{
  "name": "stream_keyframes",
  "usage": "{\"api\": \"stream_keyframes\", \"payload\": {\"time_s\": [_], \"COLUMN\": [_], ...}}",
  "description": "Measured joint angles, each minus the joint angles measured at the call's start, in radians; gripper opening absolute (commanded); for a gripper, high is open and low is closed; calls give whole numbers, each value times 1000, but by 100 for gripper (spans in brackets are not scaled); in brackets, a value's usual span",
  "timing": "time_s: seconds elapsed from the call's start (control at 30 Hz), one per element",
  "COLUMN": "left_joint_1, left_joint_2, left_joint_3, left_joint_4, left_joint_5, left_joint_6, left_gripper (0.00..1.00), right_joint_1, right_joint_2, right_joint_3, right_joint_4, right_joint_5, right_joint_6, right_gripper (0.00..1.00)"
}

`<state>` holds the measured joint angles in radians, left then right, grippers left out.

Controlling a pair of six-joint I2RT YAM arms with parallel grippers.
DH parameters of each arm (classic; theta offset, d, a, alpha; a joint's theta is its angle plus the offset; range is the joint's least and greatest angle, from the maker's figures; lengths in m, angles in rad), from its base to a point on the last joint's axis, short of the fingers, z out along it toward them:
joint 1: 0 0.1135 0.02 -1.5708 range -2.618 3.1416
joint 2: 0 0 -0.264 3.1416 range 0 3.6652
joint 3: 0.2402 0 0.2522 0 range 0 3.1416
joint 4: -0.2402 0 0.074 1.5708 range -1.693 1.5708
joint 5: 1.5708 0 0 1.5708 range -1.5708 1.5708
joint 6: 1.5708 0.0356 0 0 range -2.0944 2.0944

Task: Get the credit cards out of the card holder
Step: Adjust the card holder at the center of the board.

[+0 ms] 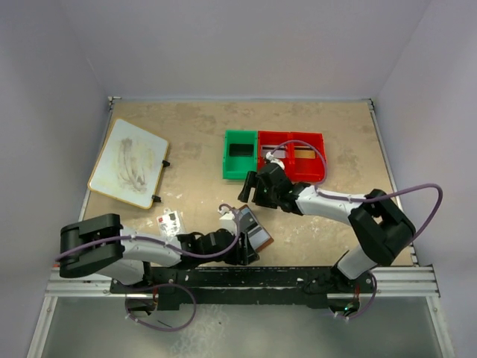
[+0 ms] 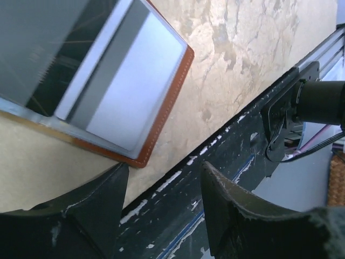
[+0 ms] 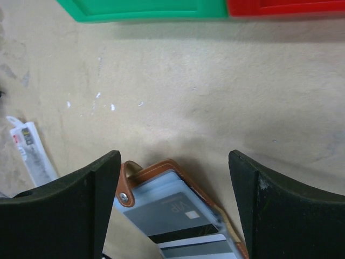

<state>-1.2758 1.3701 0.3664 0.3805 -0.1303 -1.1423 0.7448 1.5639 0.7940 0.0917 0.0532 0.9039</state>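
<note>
**Open card holder (image 1: 253,233) lies near-centre on the tabletop (image 1: 201,127), credit cards (image 3: 172,213) tucked in its clear pockets.**
Left gripper (image 2: 164,172) beside it and right gripper (image 3: 173,162) above it are both spread and empty. The cards look thin, stiff, light and slick, probably best pinched by an exposed edge while the soft leather is pinned down.

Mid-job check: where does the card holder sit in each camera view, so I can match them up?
Top external: card holder lower centre, lying open.
Left wrist: card holder upper left, one corner pointing down.
Right wrist: card holder bottom centre, snap tab at left.
Shared landmark: green bin in top and right wrist; near-edge rail in top and left wrist.
</note>
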Motion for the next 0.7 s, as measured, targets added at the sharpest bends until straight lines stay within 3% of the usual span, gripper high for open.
{"api": "stream_keyframes", "payload": {"time_s": [0.23, 0.37, 0.43, 0.57, 0.7], "left_joint_1": [-51, -40, 4, 192, 302], "left_joint_2": [-46, -171, -214, -227, -171], "left_joint_3": [89, 118, 132, 160, 204], "left_joint_4": [-192, -356, -415, -499, -526], "left_joint_5": [-158, -272, -290, -293, -249], "left_joint_6": [21, 59, 89, 168, 250], "left_gripper": [58, 61, 61, 59, 42], "right_joint_1": [-6, -6, -6, -1, 41], "right_joint_2": [-121, -293, -364, -445, -438], "right_joint_3": [0, -82, -156, -343, -426], "right_joint_4": [-136, -123, -67, 65, 155], "right_joint_5": [105, 111, 83, -6, -60], "right_joint_6": [-30, -5, 13, 85, 156], "right_gripper": [84, 75, 68, 58, 52]}}
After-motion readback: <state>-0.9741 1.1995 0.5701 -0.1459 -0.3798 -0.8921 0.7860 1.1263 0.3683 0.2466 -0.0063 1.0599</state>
